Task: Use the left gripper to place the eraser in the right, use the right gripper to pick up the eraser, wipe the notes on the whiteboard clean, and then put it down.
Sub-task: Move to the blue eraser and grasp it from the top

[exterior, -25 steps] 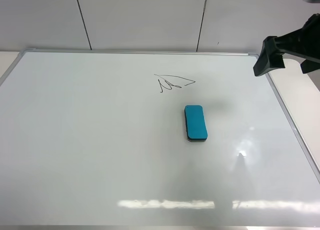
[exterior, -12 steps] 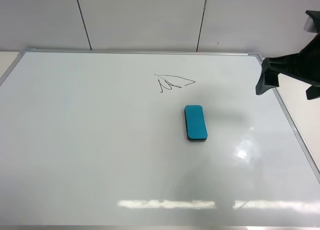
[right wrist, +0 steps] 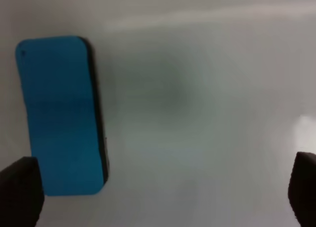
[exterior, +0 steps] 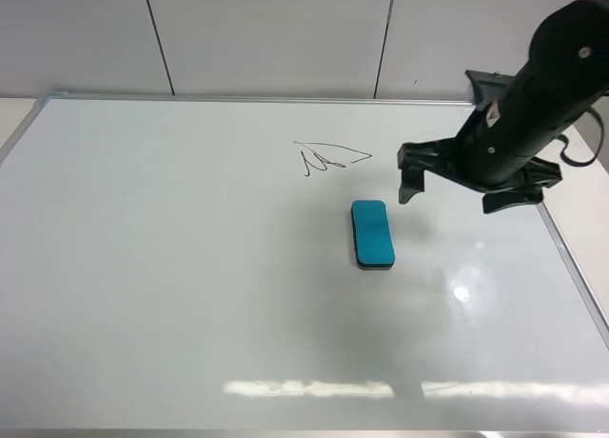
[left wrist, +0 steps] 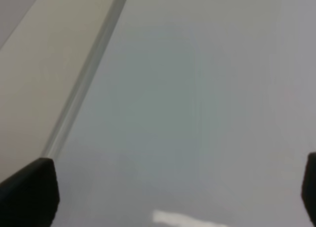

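We saw the right gripper (exterior: 455,195) spread wide and holding nothing, hanging above the whiteboard (exterior: 190,267) just to the right of the eraser (exterior: 372,233) and not touching it. In its wrist view the two dark fingertips (right wrist: 19,192) sat at opposite edges, with the teal-blue block near one of them and bare board in between. The left gripper (left wrist: 168,197) was likewise spread wide and empty, its tips over plain board next to the silver-grey frame (left wrist: 84,84); in the high view we could not see it

The eraser lay flat on its black felt, long side running away from the camera, a little right of the board's middle. The notes (exterior: 328,156), a thin black scribble, sat near it, farther from the camera and slightly left, apart from the block

The board's surface was glossy, catching bright patches of ceiling light along its near edge. A beige tabletop (left wrist: 44,49) showed outside the frame, and a pale grey panelled wall (exterior: 266,38) with dark seams stood behind
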Robot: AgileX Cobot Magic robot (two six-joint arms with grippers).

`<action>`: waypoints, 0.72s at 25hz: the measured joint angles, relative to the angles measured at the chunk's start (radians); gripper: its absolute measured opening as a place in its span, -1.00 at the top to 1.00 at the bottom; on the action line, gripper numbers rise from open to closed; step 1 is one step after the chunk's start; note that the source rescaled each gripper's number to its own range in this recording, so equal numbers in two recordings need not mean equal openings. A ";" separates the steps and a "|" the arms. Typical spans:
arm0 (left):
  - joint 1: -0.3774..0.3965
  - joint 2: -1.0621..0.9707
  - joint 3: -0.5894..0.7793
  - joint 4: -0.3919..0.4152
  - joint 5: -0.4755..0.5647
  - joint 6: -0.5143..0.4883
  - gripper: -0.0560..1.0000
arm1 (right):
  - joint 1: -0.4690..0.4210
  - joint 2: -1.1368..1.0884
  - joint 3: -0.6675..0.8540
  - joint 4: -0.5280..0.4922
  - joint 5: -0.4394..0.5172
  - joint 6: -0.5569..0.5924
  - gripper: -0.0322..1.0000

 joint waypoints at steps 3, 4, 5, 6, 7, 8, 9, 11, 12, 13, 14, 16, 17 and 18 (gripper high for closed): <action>0.000 0.000 0.000 0.000 0.000 0.000 -1.00 | 0.031 0.073 -0.074 0.007 0.051 0.004 -1.00; 0.000 0.000 0.000 0.000 0.000 0.000 -1.00 | 0.039 0.095 -0.108 0.008 0.071 0.004 -1.00; 0.000 0.000 0.000 0.000 0.000 0.000 -1.00 | 0.047 0.112 -0.144 0.008 0.092 0.004 -1.00; 0.000 0.000 0.000 0.000 0.000 0.000 -1.00 | 0.053 0.130 -0.174 0.008 0.111 0.004 -1.00; 0.000 0.000 0.000 0.000 0.000 0.000 -1.00 | 0.059 0.147 -0.208 0.008 0.126 0.004 -1.00; 0.000 0.000 0.000 0.000 0.000 0.000 -1.00 | 0.066 0.161 -0.241 0.006 0.143 0.004 -1.00; 0.000 0.000 0.000 0.000 0.000 0.000 -1.00 | 0.074 0.176 -0.270 0.000 0.161 0.004 -1.00; 0.000 0.000 0.000 0.000 0.000 0.000 -1.00 | 0.092 0.205 -0.313 -0.014 0.195 0.004 -1.00; 0.000 0.000 0.000 0.000 0.000 0.000 -1.00 | 0.103 0.213 -0.326 -0.025 0.207 0.006 -1.00; 0.000 0.000 0.000 0.000 0.000 0.000 -1.00 | 0.114 0.223 -0.331 -0.039 0.216 0.014 -1.00; 0.000 0.000 0.000 0.000 0.000 0.000 -1.00 | 0.126 0.230 -0.332 -0.051 0.223 0.024 -1.00; 0.000 0.000 0.000 0.000 0.000 0.000 -1.00 | 0.149 0.240 -0.332 -0.084 0.232 0.048 -1.00; 0.000 0.000 0.000 0.000 0.000 0.000 -1.00 | 0.155 0.243 -0.332 -0.097 0.236 0.062 -1.00; 0.000 0.000 0.000 0.000 0.000 0.000 -1.00 | 0.162 0.245 -0.332 -0.116 0.237 0.076 -1.00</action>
